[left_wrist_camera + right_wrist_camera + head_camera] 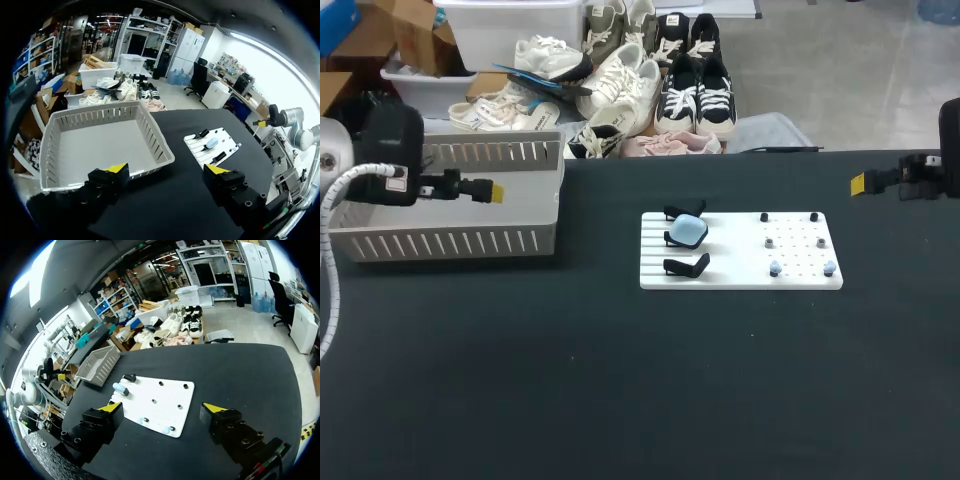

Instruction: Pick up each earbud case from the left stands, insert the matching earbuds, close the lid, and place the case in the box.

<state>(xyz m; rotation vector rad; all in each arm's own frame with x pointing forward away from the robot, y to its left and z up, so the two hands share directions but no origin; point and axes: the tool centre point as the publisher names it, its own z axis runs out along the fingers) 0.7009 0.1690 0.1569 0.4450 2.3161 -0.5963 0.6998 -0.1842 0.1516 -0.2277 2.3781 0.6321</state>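
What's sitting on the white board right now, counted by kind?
Black stands: 3
Light blue earbud case: 1
Earbuds: 2
Total: 6

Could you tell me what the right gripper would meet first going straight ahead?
Probably the white board, which lies ahead of the right gripper; nothing nearer shows, though depth is unclear.

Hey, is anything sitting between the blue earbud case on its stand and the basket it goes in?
Nothing visible: only bare black table lies between the earbud case and the basket. The left gripper appears over the basket's end nearest the case, fingers open, so it might crowd the drop.
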